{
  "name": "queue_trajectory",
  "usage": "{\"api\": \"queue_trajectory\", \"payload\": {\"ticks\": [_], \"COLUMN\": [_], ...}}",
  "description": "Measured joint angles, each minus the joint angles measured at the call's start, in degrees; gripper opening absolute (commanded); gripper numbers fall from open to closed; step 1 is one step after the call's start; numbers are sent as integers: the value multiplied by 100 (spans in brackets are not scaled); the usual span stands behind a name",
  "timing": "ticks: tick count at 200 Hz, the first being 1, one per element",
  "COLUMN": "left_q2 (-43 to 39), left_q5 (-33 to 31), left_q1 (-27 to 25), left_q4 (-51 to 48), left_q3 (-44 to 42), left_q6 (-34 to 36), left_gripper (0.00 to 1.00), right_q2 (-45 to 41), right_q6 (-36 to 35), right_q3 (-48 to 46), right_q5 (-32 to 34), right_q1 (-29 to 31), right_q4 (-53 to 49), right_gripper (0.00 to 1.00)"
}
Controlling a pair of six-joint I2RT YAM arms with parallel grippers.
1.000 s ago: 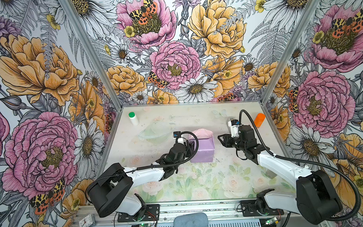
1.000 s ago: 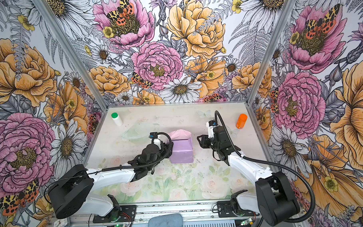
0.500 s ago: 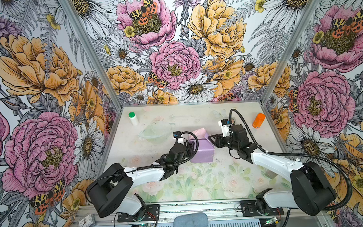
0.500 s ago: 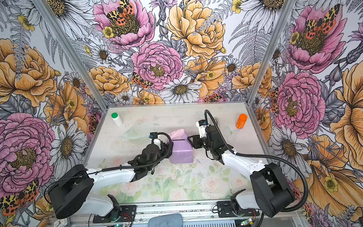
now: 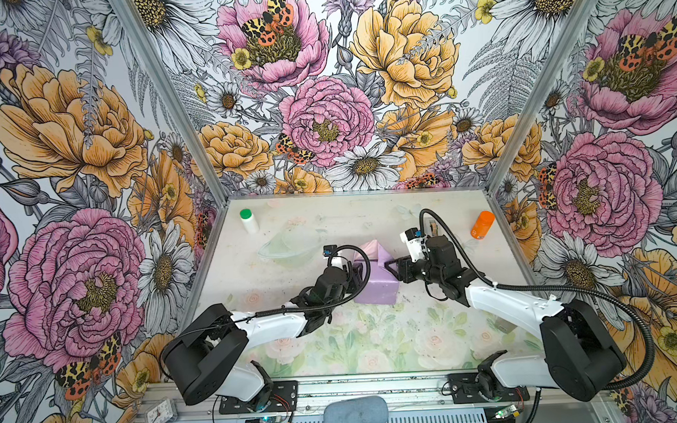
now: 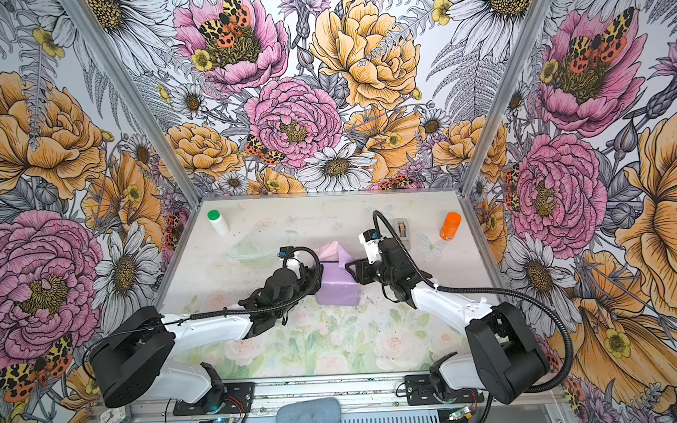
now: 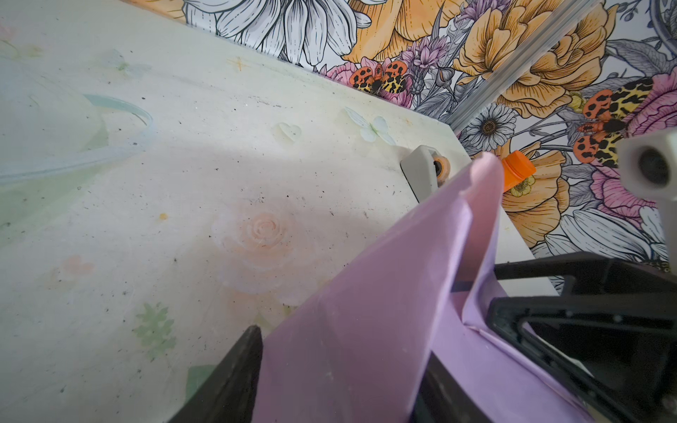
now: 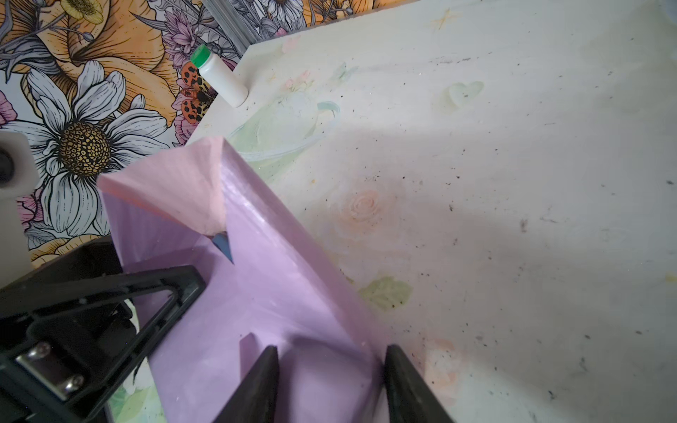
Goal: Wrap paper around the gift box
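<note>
The gift box [image 8: 223,249] stands mid-table, covered by the lilac paper [image 5: 374,285] [image 6: 337,286]; only a blue sliver shows at an open fold. A pink flap of paper [image 8: 176,190] stands up at the far end. My left gripper [image 5: 353,271] [image 7: 340,348] is at the box's left side, its jaws closed on the wrapped box, with paper filling the gap. My right gripper [image 5: 392,266] [image 8: 331,348] is at the right side. Its fingers [image 8: 260,384] stand apart astride the paper-covered right edge.
A white bottle with a green cap [image 5: 249,220] lies at the back left. An orange bottle [image 5: 482,225] stands at the back right. A grey tape dispenser [image 6: 402,229] sits behind the right arm. A pale pattern is printed on the table top left of the box.
My right gripper has moved left from beside the box until it is against the box's right side, its jaws widening a little. The left gripper and the box have stayed put.
</note>
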Motion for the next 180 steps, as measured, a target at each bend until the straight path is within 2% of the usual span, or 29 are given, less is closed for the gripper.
{"api": "queue_trajectory", "payload": {"ticks": [28,67,104,126,155,180], "left_q2": [46,63,-42,-170,-136,380], "left_q5": [2,114,951,1565,2299,3064], "left_q1": [11,52,369,726,1082,1305], "left_q4": [20,20,-496,-1425,-2837,-4124], "left_q3": [31,37,339,1078,2581,3958], "left_q6": [-2,129,787,1384,2511,3620], "left_gripper": [61,76,82,83,83,83], "right_q2": [-208,-129,59,96,140,179], "right_q6": [-52,-160,-317,-415,-553,-699], "right_q3": [-190,-197,-81,-57,-26,0], "right_q5": [-50,-173,-387,-483,-605,-710], "right_q1": [0,-24,-35,-72,-111,-140], "right_q4": [-22,61,129,131,133,136], "right_gripper": [50,50,50,50,50,50]}}
